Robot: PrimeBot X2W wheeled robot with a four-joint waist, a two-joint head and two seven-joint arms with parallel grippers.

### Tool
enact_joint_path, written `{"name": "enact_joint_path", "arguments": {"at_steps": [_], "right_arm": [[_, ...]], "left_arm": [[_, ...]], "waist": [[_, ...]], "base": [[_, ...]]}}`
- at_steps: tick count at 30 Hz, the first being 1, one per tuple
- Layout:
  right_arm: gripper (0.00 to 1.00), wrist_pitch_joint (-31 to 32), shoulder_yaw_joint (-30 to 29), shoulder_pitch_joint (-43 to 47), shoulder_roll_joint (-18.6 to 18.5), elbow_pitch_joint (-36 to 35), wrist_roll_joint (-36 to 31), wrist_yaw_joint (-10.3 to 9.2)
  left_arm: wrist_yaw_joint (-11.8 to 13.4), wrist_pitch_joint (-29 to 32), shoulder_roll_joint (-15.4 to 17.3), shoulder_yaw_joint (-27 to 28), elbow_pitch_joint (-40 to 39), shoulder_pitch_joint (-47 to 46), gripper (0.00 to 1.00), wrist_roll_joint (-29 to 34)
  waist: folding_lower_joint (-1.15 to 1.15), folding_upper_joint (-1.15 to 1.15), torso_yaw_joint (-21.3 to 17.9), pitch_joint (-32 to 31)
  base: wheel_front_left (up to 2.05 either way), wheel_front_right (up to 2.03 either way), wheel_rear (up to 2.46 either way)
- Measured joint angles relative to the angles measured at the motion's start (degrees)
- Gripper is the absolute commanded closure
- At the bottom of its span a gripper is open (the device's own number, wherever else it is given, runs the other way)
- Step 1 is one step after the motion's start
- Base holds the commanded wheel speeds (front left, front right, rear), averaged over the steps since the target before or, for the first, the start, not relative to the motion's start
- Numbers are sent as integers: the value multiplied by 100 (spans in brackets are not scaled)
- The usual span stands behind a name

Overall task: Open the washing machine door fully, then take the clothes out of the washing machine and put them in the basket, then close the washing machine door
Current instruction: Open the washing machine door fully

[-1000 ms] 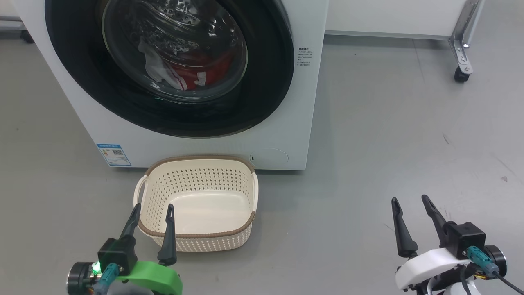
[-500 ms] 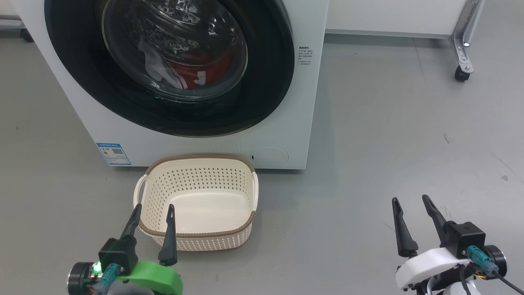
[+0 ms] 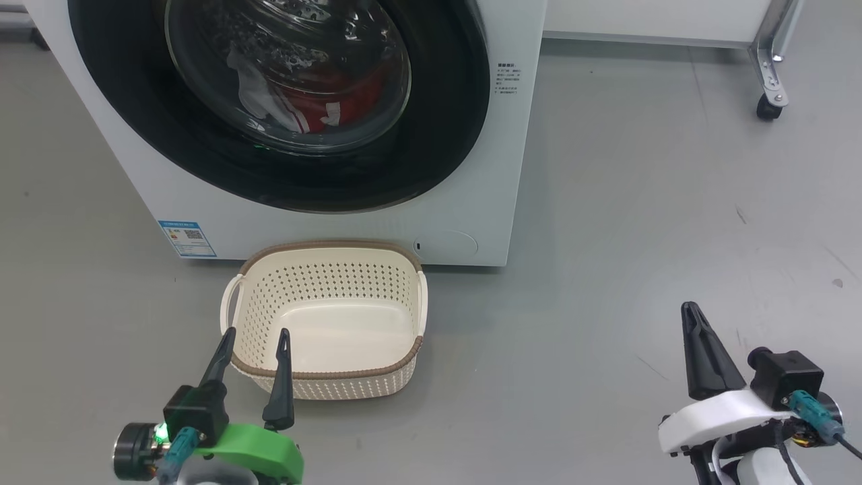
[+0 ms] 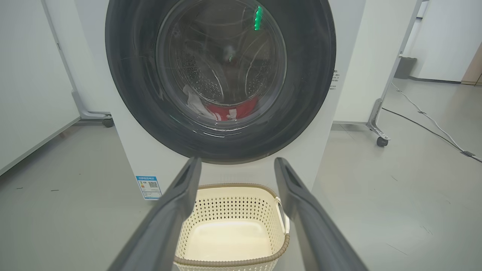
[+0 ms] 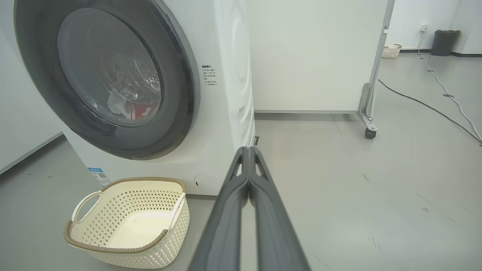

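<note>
The white washing machine (image 3: 337,229) stands ahead with its round black-ringed door (image 3: 444,135) closed. Through the glass I see the red and white clothes (image 3: 310,108) lying in the drum, also in the left wrist view (image 4: 229,112). The empty cream basket (image 3: 404,364) sits on the floor right before the machine. My left gripper (image 3: 254,339) is open at the basket's near rim, nothing between its fingers. My right gripper (image 3: 689,311) is shut on nothing, over bare floor to the right, well short of the machine; its fingers (image 5: 248,158) meet at the tips.
Grey floor spreads to the right of the machine. A wheeled metal stand leg (image 3: 768,101) is at the back right. White partition panels stand behind, and a cable (image 5: 433,109) runs across the floor far right.
My right gripper has shut. The head camera has shifted a little, so the whole scene sits higher in view. The left arm holds still.
</note>
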Motion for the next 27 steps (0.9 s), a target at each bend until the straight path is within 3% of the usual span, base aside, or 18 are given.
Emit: {"name": "enact_joint_path", "arguments": {"at_steps": [14, 27], "right_arm": [[100, 86, -580, -687, 186, -126, 1731, 424], [100, 1118, -711, -2012, 164, -381, 2971, 594]], "left_arm": [[51, -1, 1, -30, -181, -283, 0, -1], [51, -1, 0, -151, -379, -632, 0, 0]], "waist": [[0, 0, 119, 545], [0, 0, 311, 1242]], "base": [[0, 0, 0], [0, 0, 0]]}}
